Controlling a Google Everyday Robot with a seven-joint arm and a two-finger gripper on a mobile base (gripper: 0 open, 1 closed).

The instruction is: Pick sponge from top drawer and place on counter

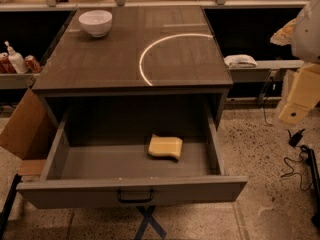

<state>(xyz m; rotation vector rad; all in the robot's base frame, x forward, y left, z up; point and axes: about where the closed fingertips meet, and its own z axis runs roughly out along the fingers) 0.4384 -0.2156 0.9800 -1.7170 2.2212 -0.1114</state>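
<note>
The pale yellow sponge (165,147) lies on the floor of the open top drawer (130,191), right of centre and towards the back. The drawer is pulled fully out; its front panel carries a small dark handle (135,197). Above it is the dark wood-grain counter (100,59) with a thin white arc (150,49) marked on it. My gripper (295,111) hangs at the right edge of the view, outside the drawer and well to the right of the sponge, well above the height of the counter top. It holds nothing.
A white bowl (95,22) stands at the counter's back left corner. A cardboard flap (22,129) leans left of the drawer. Bottles and cans (17,61) sit on a left shelf, a white cloth (240,61) on a right shelf. Cables (297,164) lie on the floor at right.
</note>
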